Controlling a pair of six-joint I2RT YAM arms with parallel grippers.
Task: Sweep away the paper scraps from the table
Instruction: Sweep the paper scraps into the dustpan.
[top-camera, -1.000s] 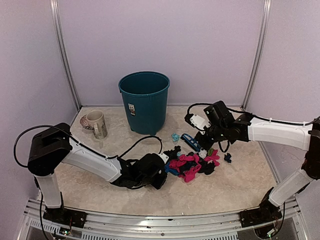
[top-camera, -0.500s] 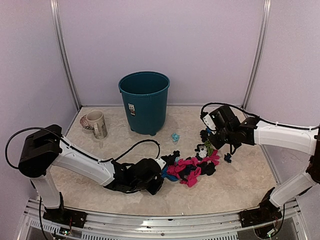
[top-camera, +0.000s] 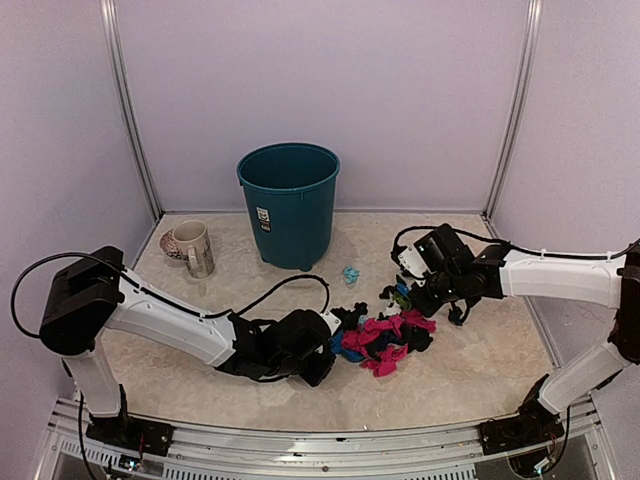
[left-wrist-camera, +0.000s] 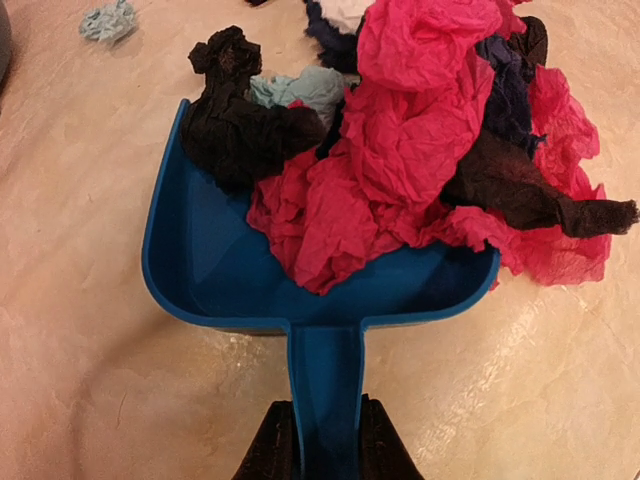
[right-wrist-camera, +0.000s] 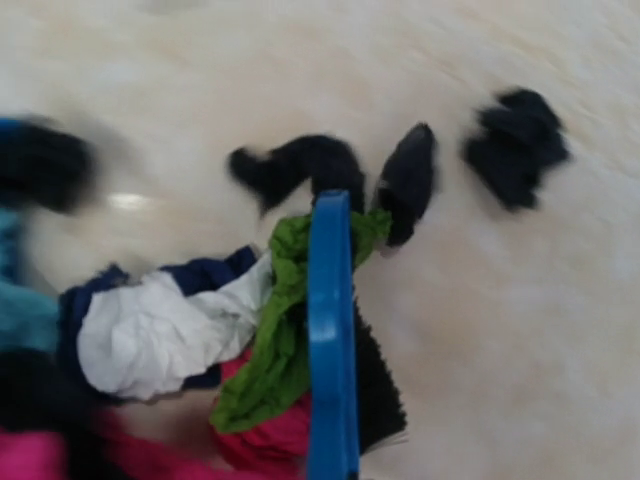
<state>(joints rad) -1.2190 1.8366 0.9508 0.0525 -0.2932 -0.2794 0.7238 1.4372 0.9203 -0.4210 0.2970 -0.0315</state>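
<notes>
Most paper scraps are heaped on the table, right of centre, and many are piled in the mouth of the dustpan. The dustpan lies flat, its handle clamped by the left gripper. The brush is held in the closed right gripper at the heap's far edge. One teal scrap lies apart, near the bin. Open surface is noted between the heap and the front rail.
</notes>
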